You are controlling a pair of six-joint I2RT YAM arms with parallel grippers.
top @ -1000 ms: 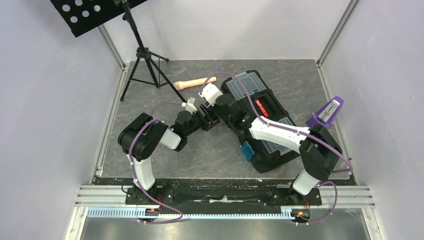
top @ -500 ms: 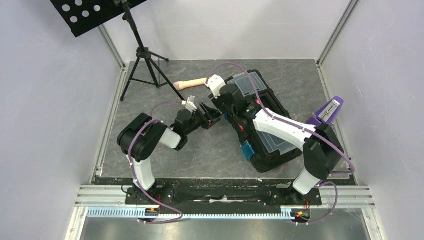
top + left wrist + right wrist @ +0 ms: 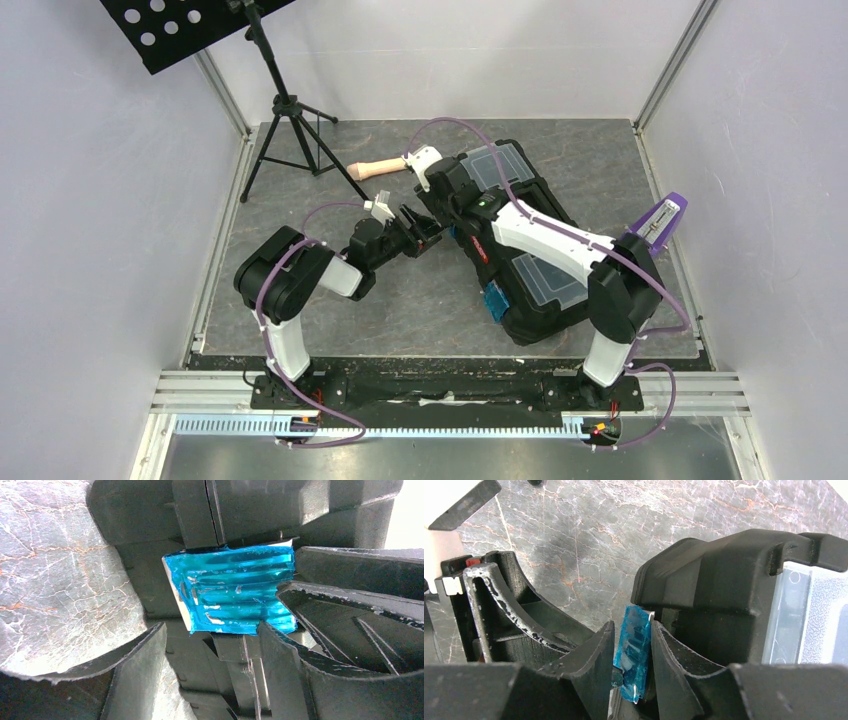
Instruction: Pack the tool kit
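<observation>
The black toolbox (image 3: 540,300) lies diagonally at centre right, with clear lid compartments and a red-labelled handle. My right gripper (image 3: 440,195) reaches over its far left end. In the right wrist view the right gripper (image 3: 633,630) is part open around a blue latch (image 3: 634,650). My left gripper (image 3: 425,232) is open against the same end. In the left wrist view the left gripper (image 3: 210,645) faces the toolbox wall, right at the blue latch (image 3: 230,592). A second blue latch (image 3: 495,301) shows on the near side. No pliers or screwdrivers are in view.
A beige cylindrical handle (image 3: 378,168) lies on the table left of the toolbox's far end. A purple stapler-like object (image 3: 655,225) stands at the right wall. A black tripod stand (image 3: 290,120) stands at the far left.
My right wrist has turned a little over the toolbox's left end. My left gripper has barely moved.
</observation>
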